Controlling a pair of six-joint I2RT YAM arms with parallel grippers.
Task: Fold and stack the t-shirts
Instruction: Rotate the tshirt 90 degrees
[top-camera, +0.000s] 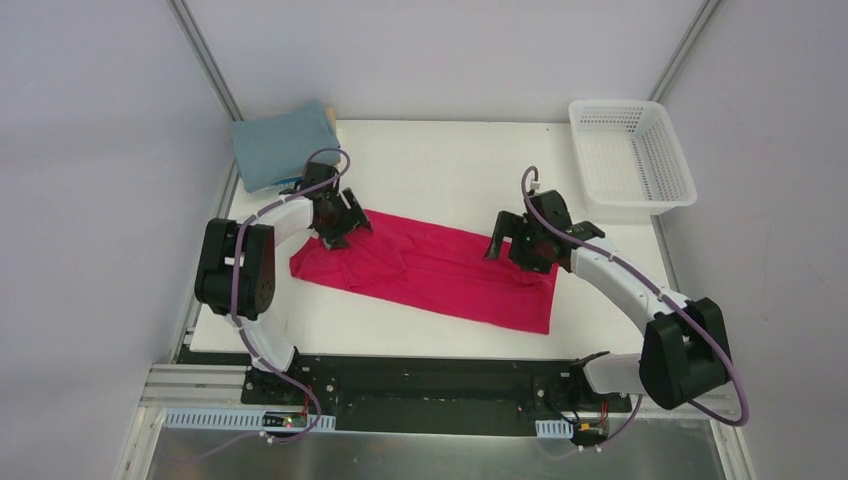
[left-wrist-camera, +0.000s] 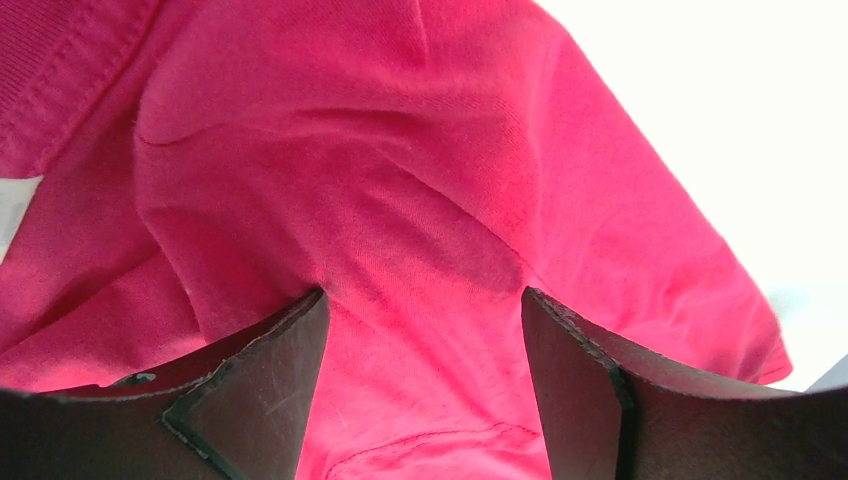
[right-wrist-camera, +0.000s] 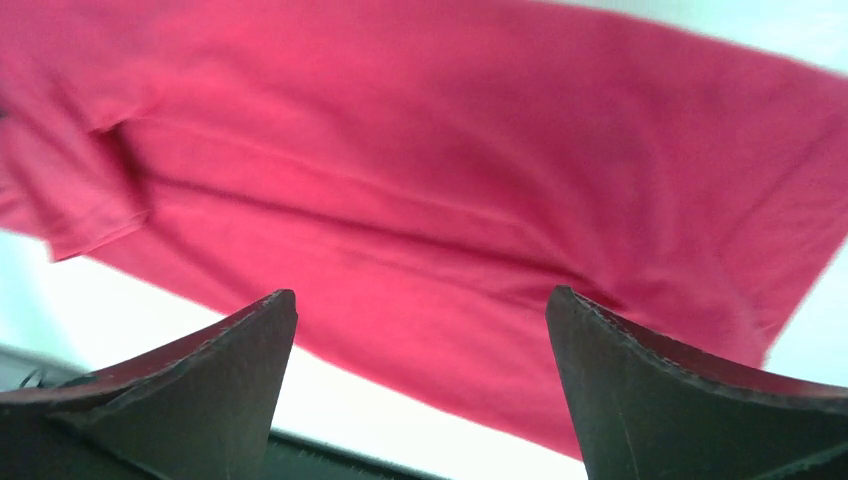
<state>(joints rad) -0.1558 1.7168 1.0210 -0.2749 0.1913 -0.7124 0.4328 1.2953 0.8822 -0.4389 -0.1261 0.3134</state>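
A crimson-pink t-shirt (top-camera: 430, 272) lies folded lengthwise in a long strip across the middle of the white table (top-camera: 450, 160). My left gripper (top-camera: 342, 222) is open, right over the shirt's left end; the cloth (left-wrist-camera: 380, 200) fills the left wrist view, with the collar band at top left. My right gripper (top-camera: 520, 245) is open above the far edge of the shirt's right part; the shirt (right-wrist-camera: 450, 170) shows below its fingers. A folded teal-grey t-shirt (top-camera: 283, 145) lies on top of a stack at the table's far left corner, a tan edge showing beneath it.
A white plastic mesh basket (top-camera: 631, 152) stands at the far right corner. Grey walls and metal posts surround the table. A black rail (top-camera: 430, 385) runs along the near edge by the arm bases.
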